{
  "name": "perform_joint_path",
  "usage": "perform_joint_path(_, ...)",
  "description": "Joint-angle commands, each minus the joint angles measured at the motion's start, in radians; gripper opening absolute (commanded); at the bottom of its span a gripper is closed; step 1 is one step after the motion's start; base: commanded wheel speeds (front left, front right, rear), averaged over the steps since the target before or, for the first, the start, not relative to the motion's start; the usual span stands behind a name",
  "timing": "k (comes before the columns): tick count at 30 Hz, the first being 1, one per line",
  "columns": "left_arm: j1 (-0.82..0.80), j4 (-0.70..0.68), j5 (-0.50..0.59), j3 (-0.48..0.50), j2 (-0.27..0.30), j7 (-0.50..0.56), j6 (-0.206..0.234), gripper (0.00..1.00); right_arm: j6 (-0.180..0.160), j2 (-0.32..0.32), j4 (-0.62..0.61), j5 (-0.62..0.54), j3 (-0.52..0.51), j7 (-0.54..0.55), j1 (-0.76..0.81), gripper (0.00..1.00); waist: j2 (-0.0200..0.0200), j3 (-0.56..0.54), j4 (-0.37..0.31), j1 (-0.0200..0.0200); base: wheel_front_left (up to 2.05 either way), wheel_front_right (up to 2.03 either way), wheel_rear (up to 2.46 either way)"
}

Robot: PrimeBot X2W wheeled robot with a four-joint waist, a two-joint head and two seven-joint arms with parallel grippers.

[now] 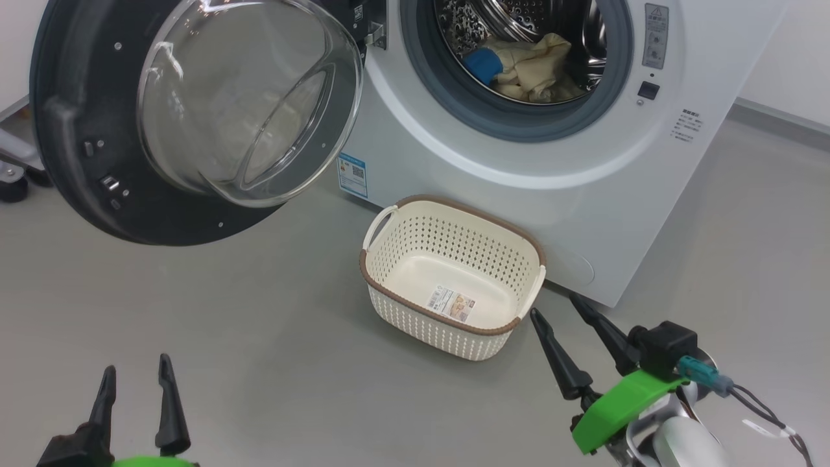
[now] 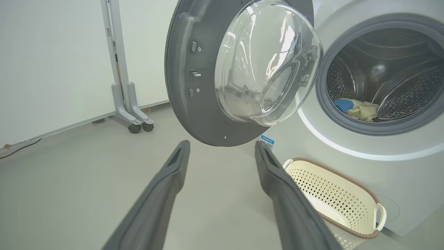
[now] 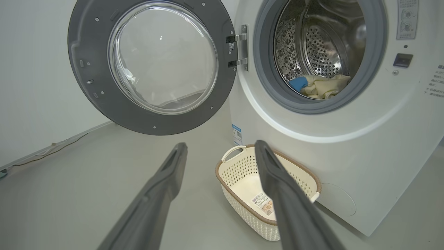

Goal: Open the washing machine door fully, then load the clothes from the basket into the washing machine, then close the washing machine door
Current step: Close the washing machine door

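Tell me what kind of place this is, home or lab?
Likely a lab or test room set up for laundry, not a home: a front-loading washing machine sits on a plain grey floor, by blank white walls, with a wheeled metal stand nearby.

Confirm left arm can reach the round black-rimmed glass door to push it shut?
Probably yes. The left tool is open and empty, the round black-rimmed glass door hangs open ahead of it, and bare grey floor lies between; the cream perforated basket sits off to the side.

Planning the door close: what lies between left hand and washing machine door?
Bare grey floor between left hand and washing machine door, per head view.
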Motion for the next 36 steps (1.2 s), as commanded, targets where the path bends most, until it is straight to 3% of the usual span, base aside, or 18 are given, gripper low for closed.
perform_joint_path(1, -0.033, -0.037, -0.009, 0.037, 0.02, -0.012, 0.004, 1.0, -0.003, -0.006, -0.026, -0.008, 0.015, -0.007, -0.047, 1.0, 0.0, 0.002, 0.001, 0.0, 0.0, 0.0, 0.0)
perform_joint_path(22, -0.037, -0.033, -0.019, 0.03, 0.031, -0.017, 0.011, 1.0, -0.003, -0.006, -0.022, -0.008, 0.017, -0.007, -0.046, 1.0, 0.0, 0.002, 0.001, 0.0, 0.0, 0.0, 0.0)
perform_joint_path(23, -0.038, -0.033, -0.019, 0.029, 0.03, -0.017, 0.011, 0.8, -0.003, -0.006, -0.023, -0.008, 0.017, -0.007, -0.046, 1.0, 0.0, 0.002, 0.001, 0.0, 0.0, 0.0, 0.0)
perform_joint_path(24, -0.038, -0.033, -0.021, 0.027, 0.03, -0.017, 0.01, 0.31, -0.003, -0.006, -0.023, -0.009, 0.017, -0.007, -0.045, 1.0, 0.0, 0.003, 0.002, 0.0, 0.0, 0.0, 0.0)
perform_joint_path(25, -0.038, -0.033, -0.023, 0.025, 0.03, -0.017, 0.007, 0.0, -0.003, -0.006, -0.024, -0.009, 0.017, -0.007, -0.045, 1.0, 0.0, 0.003, 0.002, 0.0, 0.0, 0.0, 0.0)
perform_joint_path(36, -0.074, -0.052, -0.061, 0.08, 0.065, -0.02, 0.001, 0.0, -0.003, -0.006, -0.015, -0.093, 0.004, -0.007, -0.062, 1.0, 0.0, 0.081, 0.002, 0.0, 0.0, 0.0, 0.0)
